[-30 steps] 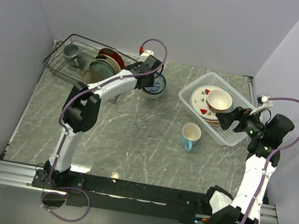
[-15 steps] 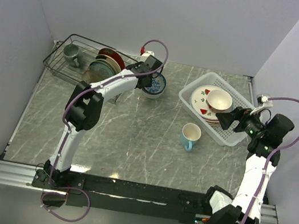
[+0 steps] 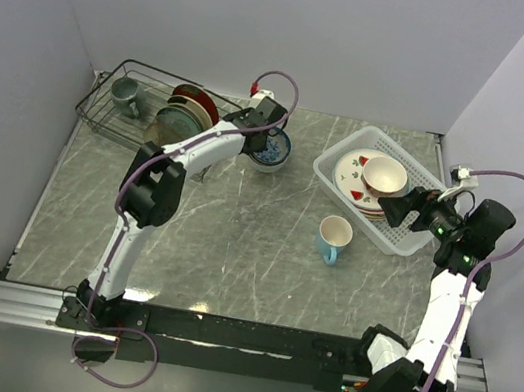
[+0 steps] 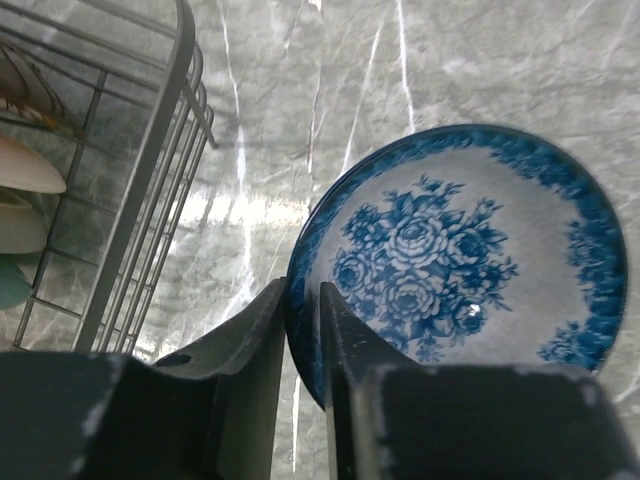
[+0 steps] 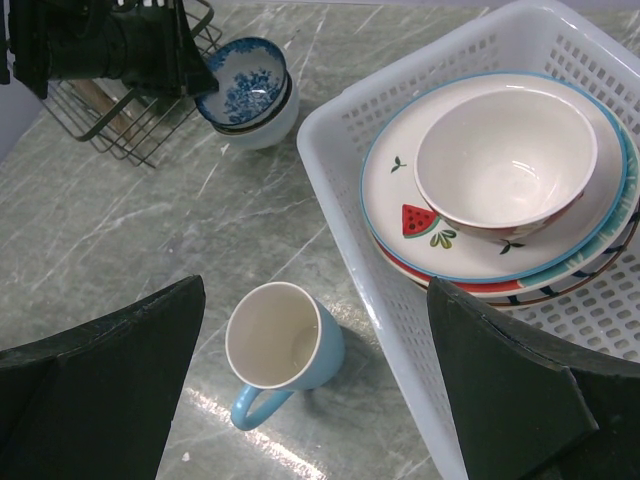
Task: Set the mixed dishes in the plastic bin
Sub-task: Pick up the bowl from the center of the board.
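My left gripper point(image 4: 303, 330) is shut on the rim of the blue-patterned bowl point(image 4: 460, 260), which rests on another bowl at the back of the table point(image 3: 273, 147); it also shows in the right wrist view point(image 5: 243, 85). The white plastic bin point(image 3: 407, 237) holds stacked plates point(image 5: 455, 245) with a cream bowl point(image 5: 505, 160) on top. The light blue mug point(image 5: 285, 345) stands upright on the table just left of the bin point(image 3: 333, 237). My right gripper point(image 5: 320, 400) is open and empty, above the bin's near right side.
A black wire rack point(image 3: 104, 112) at the back left holds upright plates point(image 3: 182, 119) and a grey-green mug point(image 3: 125, 91). Its wires point(image 4: 150, 180) are close to the left of my left gripper. Walls enclose the table on three sides.
My left gripper has shifted slightly right over the stacked bowls. The right arm and the dishes in the bin have not moved.
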Robot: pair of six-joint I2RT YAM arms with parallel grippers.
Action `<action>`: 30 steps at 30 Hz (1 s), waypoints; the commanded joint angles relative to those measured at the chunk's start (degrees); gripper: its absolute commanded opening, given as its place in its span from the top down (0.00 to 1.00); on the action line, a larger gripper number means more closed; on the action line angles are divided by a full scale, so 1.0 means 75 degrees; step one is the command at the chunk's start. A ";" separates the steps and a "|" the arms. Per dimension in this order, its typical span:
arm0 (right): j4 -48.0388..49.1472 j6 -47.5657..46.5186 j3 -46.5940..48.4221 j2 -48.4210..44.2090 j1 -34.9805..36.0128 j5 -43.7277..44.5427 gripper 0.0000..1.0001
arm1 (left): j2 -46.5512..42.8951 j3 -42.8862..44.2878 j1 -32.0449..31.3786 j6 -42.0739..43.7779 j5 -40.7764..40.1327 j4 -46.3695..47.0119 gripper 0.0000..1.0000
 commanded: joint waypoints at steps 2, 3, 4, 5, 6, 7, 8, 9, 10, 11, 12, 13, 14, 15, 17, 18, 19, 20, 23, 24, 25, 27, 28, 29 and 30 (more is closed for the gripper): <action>0.0233 -0.0073 0.0024 -0.0025 -0.0038 0.0009 0.00 | -0.0132 0.0363 0.0037 0.0240 -0.0120 0.0043 0.76; 0.0233 -0.0062 0.0035 -0.0014 -0.0026 0.0009 0.00 | -0.0202 0.0339 0.0037 0.0251 -0.0132 0.0055 0.77; 0.0233 -0.0062 0.0035 -0.0014 -0.0026 0.0009 0.00 | -0.0249 0.0339 0.0025 0.0286 -0.0120 0.0055 0.79; 0.0233 -0.0073 0.0035 -0.0025 -0.0038 0.0009 0.00 | -0.0285 0.0339 0.0037 0.0310 -0.0120 0.0055 0.79; 0.0222 -0.0062 0.0024 -0.0014 -0.0038 0.0009 0.00 | -0.0355 0.0328 0.0025 0.0322 -0.0109 0.0055 0.80; 0.0233 -0.0062 0.0024 -0.0014 -0.0038 0.0009 0.00 | -0.0402 0.0327 0.0037 0.0345 -0.0074 0.0055 0.82; 0.0233 -0.0062 0.0024 -0.0014 -0.0038 0.0009 0.00 | -0.0437 0.0327 0.0025 0.0357 -0.0050 0.0055 0.84; 0.0233 -0.0073 0.0024 -0.0014 -0.0050 0.0009 0.00 | -0.0495 0.0316 0.0025 0.0357 -0.0015 0.0055 0.86; 0.0233 -0.0073 0.0024 -0.0014 -0.0038 0.0020 0.00 | -0.0542 0.0316 0.0037 0.0357 0.0055 0.0067 0.90; 0.0233 -0.0073 0.0024 -0.0025 -0.0038 0.0020 0.00 | -0.0589 0.0304 0.0037 0.0357 0.0090 0.0078 0.93; 0.0233 -0.0085 0.0035 -0.0025 -0.0026 0.0020 0.00 | -0.0706 0.0246 0.0037 0.0357 0.0137 0.0090 0.96; 0.0222 -0.0085 0.0035 -0.0014 -0.0038 0.0032 0.00 | -0.0777 0.0211 0.0037 0.0345 0.0219 0.0160 0.99; 0.0222 -0.0085 0.0035 -0.0014 -0.0038 0.0032 0.00 | -0.0859 0.0152 0.0037 0.0334 0.0266 0.0219 0.99; 0.0233 -0.0085 0.0024 -0.0014 -0.0026 0.0032 0.00 | -0.1068 -0.0011 0.0037 0.0322 0.0313 0.0289 0.99; 0.0233 -0.0085 0.0024 -0.0014 -0.0026 0.0020 0.00 | -0.1315 -0.0199 0.0048 0.0333 0.0546 0.0558 0.99; 0.0233 -0.0085 0.0024 -0.0014 -0.0038 0.0020 0.00 | -0.1595 -0.0432 0.0037 0.0368 0.0617 0.0675 0.99; 0.0233 -0.0085 0.0024 -0.0002 -0.0026 0.0020 0.00 | -0.1748 -0.0574 0.0037 0.0369 0.0688 0.0792 0.99; 0.0233 -0.0085 0.0024 -0.0002 -0.0049 0.0020 0.00 | -0.1901 -0.0691 0.0048 0.0380 0.0862 0.1025 0.99; 0.0245 -0.0085 0.0012 0.0010 -0.0026 -0.0003 0.00 | -0.2522 -0.1439 0.0072 0.0462 0.1133 0.1529 0.99; 0.0245 -0.0085 0.0000 0.0010 -0.0038 -0.0003 0.00 | -0.2871 -0.1639 0.0072 0.0497 0.1354 0.1694 0.99; 0.0245 -0.0085 0.0000 0.0010 -0.0026 -0.0015 0.00 | -0.3072 -0.1862 0.0072 0.0532 0.1519 0.1858 0.99; 0.0245 -0.0085 -0.0011 0.0010 -0.0026 -0.0038 0.00 | -0.3693 -0.2623 0.0060 0.0568 0.1916 0.2444 0.99; 0.0257 -0.0085 -0.0011 0.0010 -0.0026 -0.0062 0.00 | -0.3904 -0.2893 0.0060 0.0568 0.2058 0.2608 0.99; 0.0269 -0.0097 -0.0023 0.0010 -0.0038 -0.0085 0.00 | -0.4289 -0.3348 0.0060 0.0556 0.2152 0.2784 0.99; 0.0280 -0.0097 -0.0046 0.0022 -0.0026 -0.0097 0.00 | -0.4479 -0.3573 0.0072 0.0498 0.2327 0.3064 0.99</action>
